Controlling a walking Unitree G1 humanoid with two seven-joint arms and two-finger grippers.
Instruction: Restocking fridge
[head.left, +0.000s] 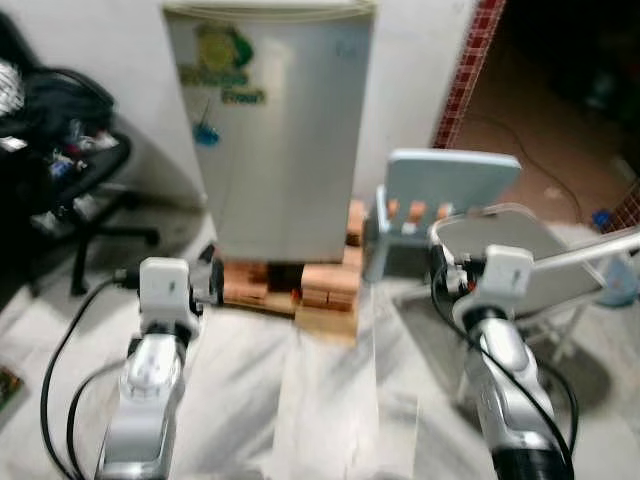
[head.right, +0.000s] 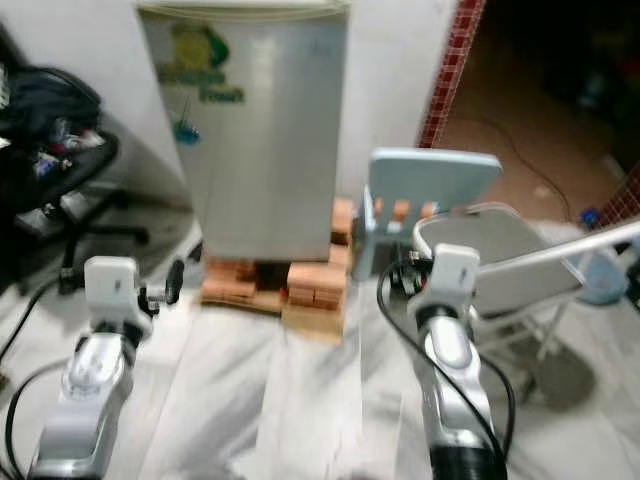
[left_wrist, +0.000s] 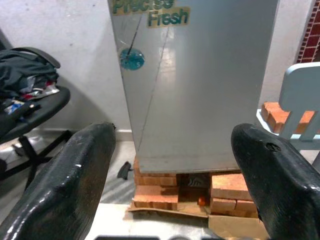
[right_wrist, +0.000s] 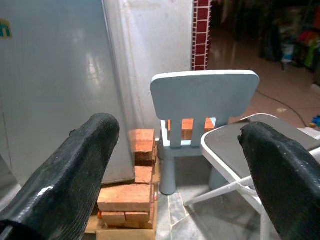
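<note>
A small silver fridge (head.left: 280, 130) stands against the white wall with its door shut and a green "Fresh" sticker near the top. It rests on stacked red bricks (head.left: 300, 285) and cardboard. Both my arms are raised in front of me, short of the fridge. In the left wrist view, my left gripper (left_wrist: 175, 190) is open with nothing between its fingers, and it points at the fridge door (left_wrist: 200, 85). My right gripper (right_wrist: 175, 185) is also open and holds nothing. It faces the gap between the fridge side (right_wrist: 55, 90) and a light blue child's chair (right_wrist: 205, 95).
The light blue chair (head.left: 450, 180) stands right of the fridge, with a grey folding chair (head.left: 510, 250) in front of it, close to my right arm. A black office chair (head.left: 60, 150) piled with clothes is at the left. A dark doorway with a red-tiled edge (head.left: 465, 70) opens at the right.
</note>
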